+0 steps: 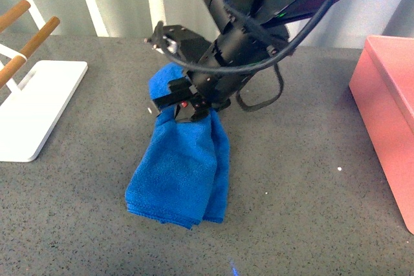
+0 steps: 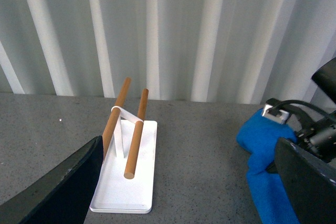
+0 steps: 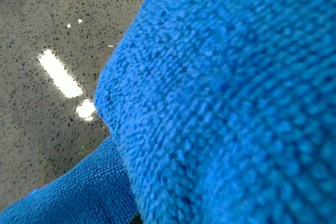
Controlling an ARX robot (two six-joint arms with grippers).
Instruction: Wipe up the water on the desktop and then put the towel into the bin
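The blue fluffy towel [image 1: 184, 166] hangs folded from my right gripper [image 1: 184, 105], which is shut on its upper part; its lower end rests on the dark grey speckled desktop [image 1: 291, 211]. The towel [image 3: 226, 103] fills the right wrist view and hides the jaws there. In the left wrist view the towel [image 2: 265, 182] lies off to one side, and my left gripper [image 2: 191, 203] stands open above bare desktop [image 2: 199, 150], nothing between its dark fingers [image 2: 79, 182]. The salmon-pink bin [image 1: 388, 114] stands at the right edge of the front view. No water shows clearly.
A white rack base [image 1: 32, 108] with wooden bars [image 1: 29, 40] stands at the far left, its base [image 2: 128, 177] and bars [image 2: 135, 132] also in the left wrist view. A ribbed pale wall [image 2: 168, 30] runs behind the desktop. A bright reflection [image 3: 60, 74] lies on the desktop.
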